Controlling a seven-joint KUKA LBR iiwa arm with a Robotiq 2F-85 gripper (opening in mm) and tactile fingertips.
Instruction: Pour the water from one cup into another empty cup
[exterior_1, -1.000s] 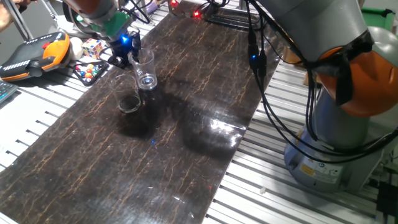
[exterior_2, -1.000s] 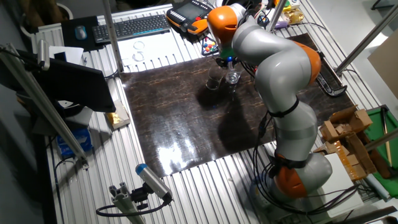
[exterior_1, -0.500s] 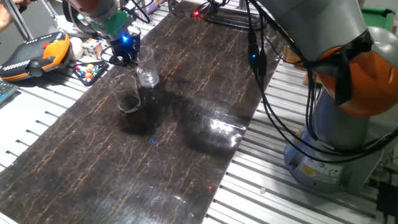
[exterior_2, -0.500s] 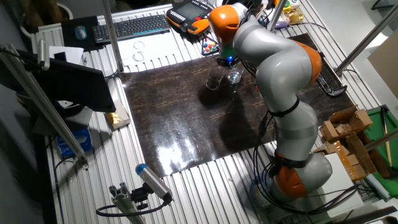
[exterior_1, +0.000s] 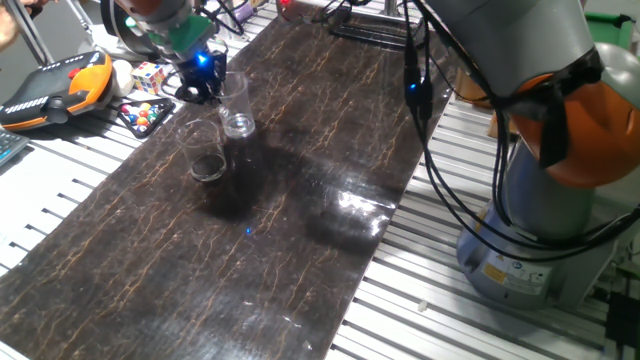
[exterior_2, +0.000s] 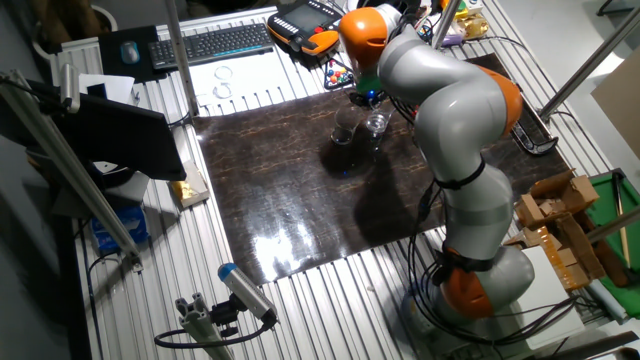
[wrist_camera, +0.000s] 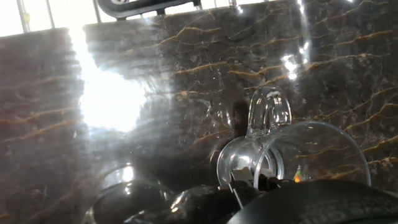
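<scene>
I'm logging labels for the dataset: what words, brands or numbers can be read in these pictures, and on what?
None can be read.
Sticker on the robot base: print too small and blurred.
Keyboard: key legends too small.
Orange-and-black pendant: no legible marking.
Taller cup, held by the gripper, and shorter cup: no print visible.

The table (exterior_1: 60, 270) is ribbed aluminium, covered down its middle by a dark marbled mat (exterior_1: 300, 150); on the mat's far left stands the shorter, wider clear cup (exterior_1: 205, 150); left of the mat lie an orange-and-black pendant (exterior_1: 55, 85), a colour cube (exterior_1: 150, 75) and a keyboard (exterior_2: 215, 42).
</scene>
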